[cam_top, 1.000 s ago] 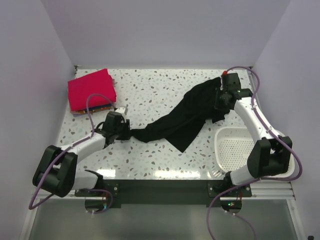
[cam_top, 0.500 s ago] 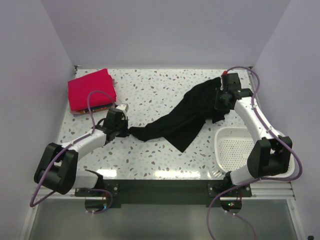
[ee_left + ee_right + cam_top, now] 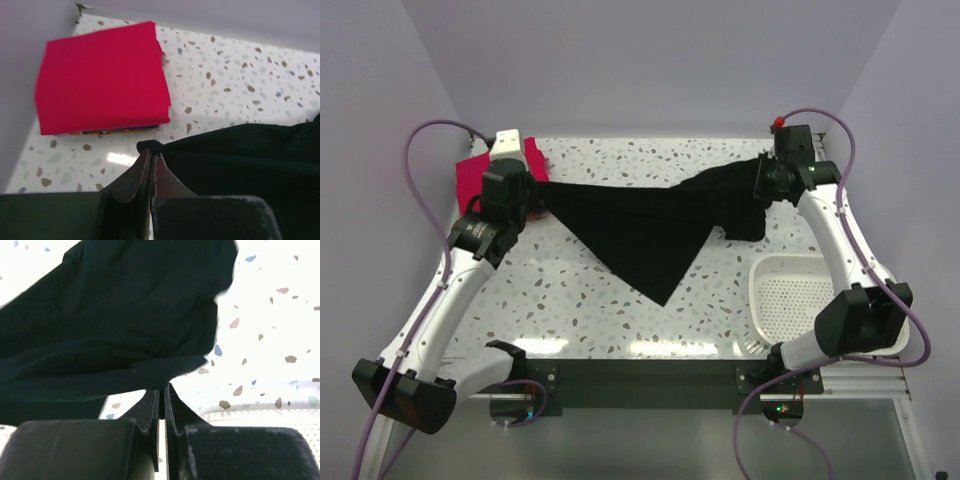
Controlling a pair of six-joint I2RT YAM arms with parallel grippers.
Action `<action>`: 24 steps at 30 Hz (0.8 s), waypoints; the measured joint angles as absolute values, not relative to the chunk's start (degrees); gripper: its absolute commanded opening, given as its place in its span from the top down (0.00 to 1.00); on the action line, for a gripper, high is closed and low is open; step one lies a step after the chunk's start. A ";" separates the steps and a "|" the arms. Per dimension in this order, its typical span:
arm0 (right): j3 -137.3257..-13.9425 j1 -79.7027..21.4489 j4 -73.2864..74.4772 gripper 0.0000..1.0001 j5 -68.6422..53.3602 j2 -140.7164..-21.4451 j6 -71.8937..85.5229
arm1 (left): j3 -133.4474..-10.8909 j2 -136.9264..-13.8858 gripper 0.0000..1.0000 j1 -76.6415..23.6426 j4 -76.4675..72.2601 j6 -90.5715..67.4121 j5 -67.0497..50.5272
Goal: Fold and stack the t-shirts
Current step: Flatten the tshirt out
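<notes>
Black cloth is pinched at both ends. The left gripper (image 3: 151,156) has its two fingers pressed together on a bunched corner of the one black t-shirt (image 3: 650,225). The right gripper (image 3: 161,390) is clamped the same way on the opposite edge of that shirt. Between the two grippers the shirt stretches in a band across the far half of the speckled table (image 3: 590,300), and a pointed flap of it reaches toward the near middle. Whether that flap touches the surface cannot be told. Just beside the left gripper, in the far left corner, lies one red folded t-shirt (image 3: 100,75), square and flat on top of a stack. Thin coloured edges (image 3: 120,131) show beneath it, orange and blue among them, too slim to count. One white mesh basket (image 3: 760,300) sits at the near right of the table, beside the right arm and apart from the black shirt.
</notes>
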State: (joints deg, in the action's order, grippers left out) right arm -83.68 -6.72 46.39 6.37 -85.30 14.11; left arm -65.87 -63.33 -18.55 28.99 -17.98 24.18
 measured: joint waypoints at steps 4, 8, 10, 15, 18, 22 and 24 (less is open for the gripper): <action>-88.40 -6.83 46.81 1.00 4.93 -84.40 14.33 | -69.17 -60.03 1.00 -17.91 31.00 -15.25 32.40; -89.01 -7.49 46.72 1.00 2.70 -83.50 14.76 | -68.97 -58.59 1.00 -16.99 31.94 -13.23 36.32; -88.71 -7.79 46.70 1.00 1.69 -83.72 14.96 | -68.10 -58.59 1.00 -16.73 32.21 -12.38 37.21; -90.28 -7.97 47.72 1.00 1.32 -84.05 14.90 | -68.55 -58.87 1.00 -16.51 32.86 -9.15 37.65; -96.71 -7.97 49.65 1.00 1.37 -84.66 14.50 | -73.45 -60.45 1.00 -16.49 32.49 -6.31 36.38; -107.72 -7.94 49.71 1.00 1.48 -85.10 13.65 | -80.97 -61.67 1.00 -16.45 30.57 -3.16 32.84; -111.77 -7.92 49.28 1.00 1.41 -84.88 12.82 | -84.09 -61.58 1.00 -16.45 29.76 -1.58 31.24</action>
State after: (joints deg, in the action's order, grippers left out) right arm -111.77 -7.92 49.28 1.41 -84.88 12.82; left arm -84.09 -61.58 -16.45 29.76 -1.58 31.24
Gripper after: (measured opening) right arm 0.027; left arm 0.018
